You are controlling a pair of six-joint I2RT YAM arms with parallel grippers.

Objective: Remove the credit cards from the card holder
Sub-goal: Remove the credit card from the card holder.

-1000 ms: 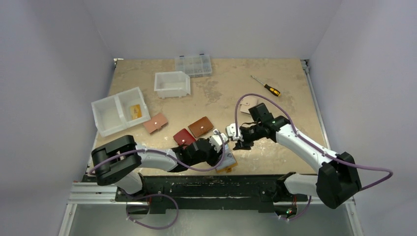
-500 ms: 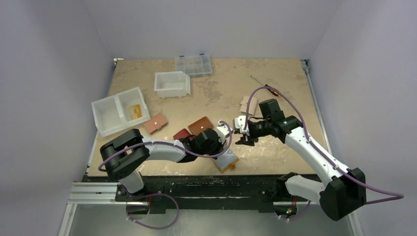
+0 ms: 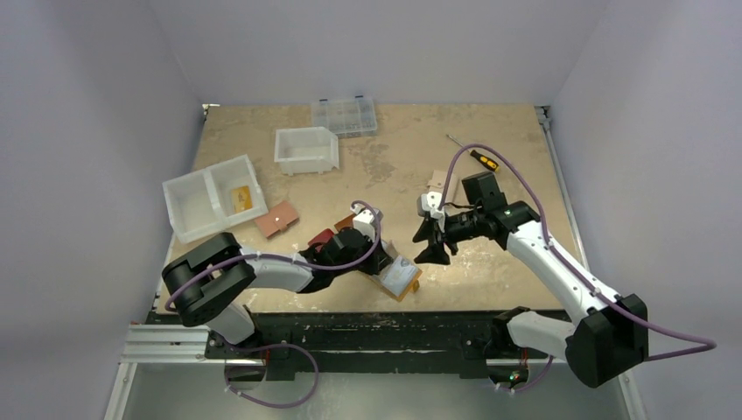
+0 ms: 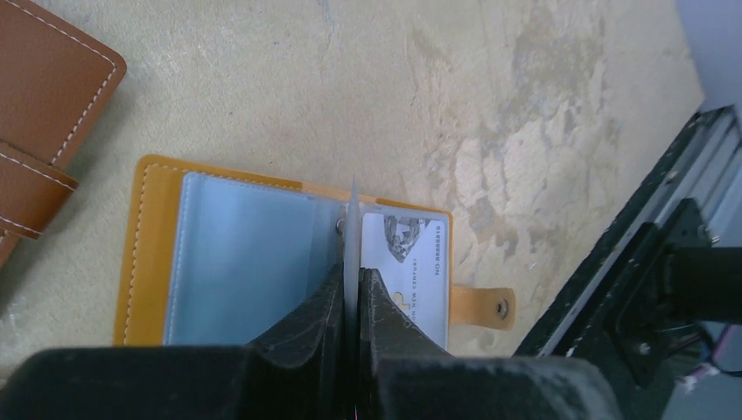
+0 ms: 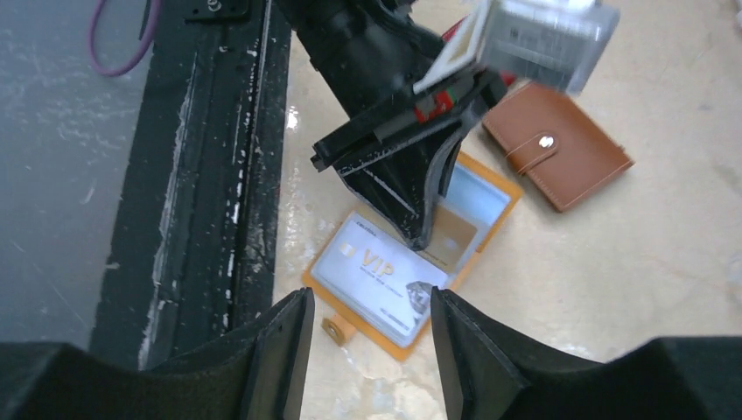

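The mustard card holder lies open at the near edge of the table, with one white printed card face up in its tab-side pocket. The left gripper, planted over the holder's middle, is clamped tight on a thin pale leaf standing edge-on at the spine; card or sleeve, we cannot tell. The right gripper hangs above the holder, fingers parted and empty. Left of the holder we count three closed wallets: a brown wallet, a dark red wallet and a pink wallet. Farther beyond it sit a divided white bin, a plain white bin, one clear organiser box and one screwdriver.
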